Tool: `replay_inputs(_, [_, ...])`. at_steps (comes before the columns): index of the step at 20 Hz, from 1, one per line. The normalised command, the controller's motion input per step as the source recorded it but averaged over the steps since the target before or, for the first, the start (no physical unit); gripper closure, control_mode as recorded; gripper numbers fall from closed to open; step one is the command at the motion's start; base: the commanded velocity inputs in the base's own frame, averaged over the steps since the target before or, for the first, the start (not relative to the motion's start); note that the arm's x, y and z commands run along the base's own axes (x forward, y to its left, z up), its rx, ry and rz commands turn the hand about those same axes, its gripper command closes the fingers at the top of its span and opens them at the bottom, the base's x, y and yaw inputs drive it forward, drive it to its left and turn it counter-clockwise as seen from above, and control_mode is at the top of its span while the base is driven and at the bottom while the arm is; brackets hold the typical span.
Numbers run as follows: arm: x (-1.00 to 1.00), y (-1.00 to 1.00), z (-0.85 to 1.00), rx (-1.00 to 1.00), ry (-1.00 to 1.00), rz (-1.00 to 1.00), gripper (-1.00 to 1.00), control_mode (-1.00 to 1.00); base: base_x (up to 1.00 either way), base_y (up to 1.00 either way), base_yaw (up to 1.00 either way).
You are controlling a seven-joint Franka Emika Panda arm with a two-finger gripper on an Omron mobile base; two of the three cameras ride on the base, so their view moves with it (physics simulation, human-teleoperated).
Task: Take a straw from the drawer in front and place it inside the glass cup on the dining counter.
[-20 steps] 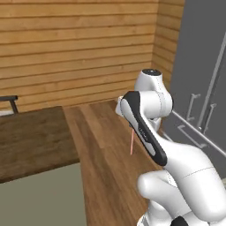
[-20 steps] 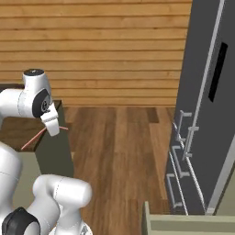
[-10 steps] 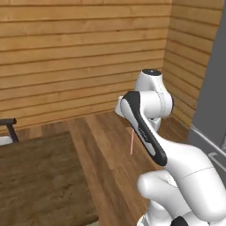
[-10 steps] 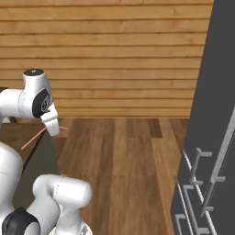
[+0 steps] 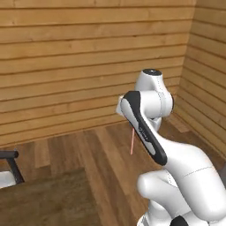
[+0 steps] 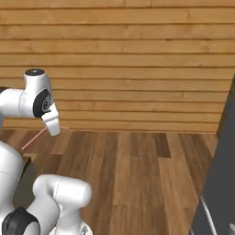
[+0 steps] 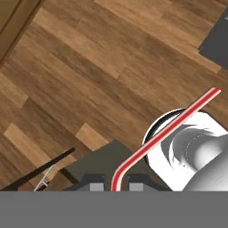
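Hand view showed my gripper closed narrow on the straw, the two dark tips pinching its bent lower end at the bottom of the picture. From there the pink-red stick curved up out of the grip and ran away from me on a slant, toward the upper right of that view, straight past the bend. Beneath it lay a brown plank floor.

In the left base view the straw hung below my hand as a thin, nearly upright line, its free end pointing down toward the floor. My hand itself was mostly hidden behind my forearm there. A wall of horizontal wooden boards stood behind it.

In the right base view my gripper sat at the left of the picture, and the straw reached out from it to the lower left, tilted, crossing in front of the bottom of the board wall.
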Motion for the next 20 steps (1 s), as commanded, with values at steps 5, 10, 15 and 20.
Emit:
replay_inputs(5, [0.00,0.00,0.00,0.00,0.00,0.00,1.00,1.00,1.00,-0.11,0.30])
replay_inputs(10, [0.00,0.00,0.00,0.00,0.00,0.00,1.00,1.00,1.00,-0.18,0.55])
replay_inputs(15, [0.00,0.00,0.00,0.00,0.00,0.00,1.00,1.00,1.00,-0.11,0.76])
replay_inputs(20, [0.00,0.00,0.00,0.00,0.00,0.00,1.00,1.00,1.00,-0.16,0.80])
